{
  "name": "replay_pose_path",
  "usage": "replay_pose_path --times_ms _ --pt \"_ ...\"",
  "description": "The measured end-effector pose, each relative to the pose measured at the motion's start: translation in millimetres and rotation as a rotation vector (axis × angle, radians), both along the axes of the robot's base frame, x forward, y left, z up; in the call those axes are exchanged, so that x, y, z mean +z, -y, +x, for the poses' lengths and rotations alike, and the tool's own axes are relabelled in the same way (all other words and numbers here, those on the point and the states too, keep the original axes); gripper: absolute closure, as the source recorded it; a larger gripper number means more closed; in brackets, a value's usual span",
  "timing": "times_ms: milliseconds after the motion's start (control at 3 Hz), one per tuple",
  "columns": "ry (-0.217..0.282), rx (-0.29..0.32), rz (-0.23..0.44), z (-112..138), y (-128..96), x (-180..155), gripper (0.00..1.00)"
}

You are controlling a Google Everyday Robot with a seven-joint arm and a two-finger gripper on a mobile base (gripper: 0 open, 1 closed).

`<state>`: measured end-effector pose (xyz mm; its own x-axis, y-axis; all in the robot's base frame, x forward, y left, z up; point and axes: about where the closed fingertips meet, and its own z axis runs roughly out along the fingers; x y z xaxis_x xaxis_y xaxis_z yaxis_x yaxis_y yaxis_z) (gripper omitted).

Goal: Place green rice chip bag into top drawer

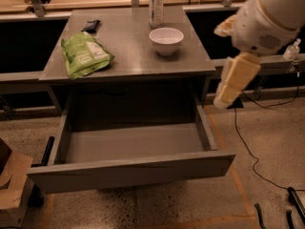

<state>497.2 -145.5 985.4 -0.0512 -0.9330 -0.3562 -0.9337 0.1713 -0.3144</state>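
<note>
The green rice chip bag (86, 55) lies flat on the left part of the grey desk top (128, 63), white label up. The top drawer (133, 171) is pulled wide open below the desk and its inside is bare. My gripper (225, 97) hangs cream-coloured from the white arm (267, 23) at the right. It is beside the desk's right front corner, above the drawer's right side wall. It is well away from the bag and holds nothing that I can see.
A white bowl (166, 39) and a clear bottle (156, 6) stand on the desk's back right. A small black packet (90, 26) lies at its back left. A cardboard box (12, 180) sits on the floor at left. Cables (252, 156) run across the floor at right.
</note>
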Motion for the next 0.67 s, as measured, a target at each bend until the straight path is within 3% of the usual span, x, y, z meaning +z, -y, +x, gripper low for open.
replay_pose_path --times_ms 333,667 --pt "0.023 0.032 0.02 10.7 -16.4 7.8 0.0" --pt "0.035 0.026 0.065 12.3 -17.4 8.4 0.0"
